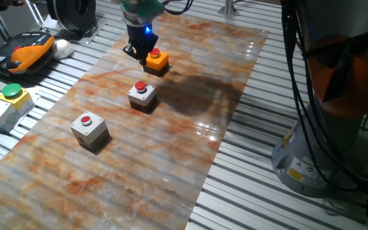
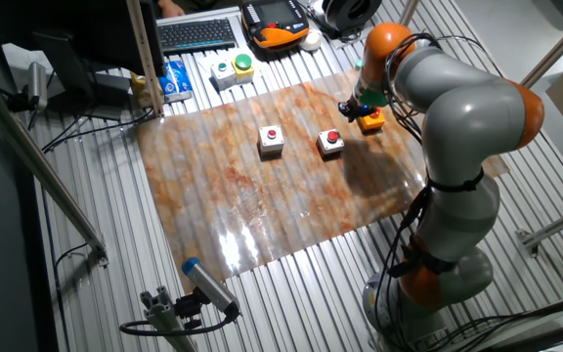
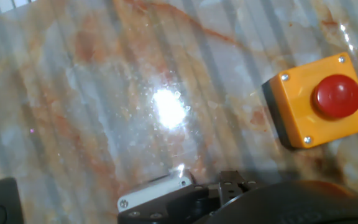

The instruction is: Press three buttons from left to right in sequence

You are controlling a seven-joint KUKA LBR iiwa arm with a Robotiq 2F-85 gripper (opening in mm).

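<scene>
Orange box (image 1: pixel 158 61) with its red push-button (image 3: pixel 336 96) sits at the far end of the row, on the marbled board (image 1: pixel 171 160). Gripper (image 1: pixel 140 52) hangs just beside it, on its left side in one fixed view; contact with the button cannot be confirmed. Hand view shows the button off to the right of centre, uncovered, so the fingers look offset from it, not above it. Finger state: cannot tell, no view shows the tips clearly.

Middle grey-white box (image 1: pixel 142 96) and near grey-white box (image 1: pixel 89 130) stand in a line toward the camera, well apart from each other, red buttons up. Box with green button (image 1: pixel 6 102) lies off the board to the left; not part of the row.

Judgement: step in hand is the middle grey-white box's button. To do it well, shift sideways until the button is centred under the tips, then press straight down, lightly, since the flat box could slide on the glossy board.
</scene>
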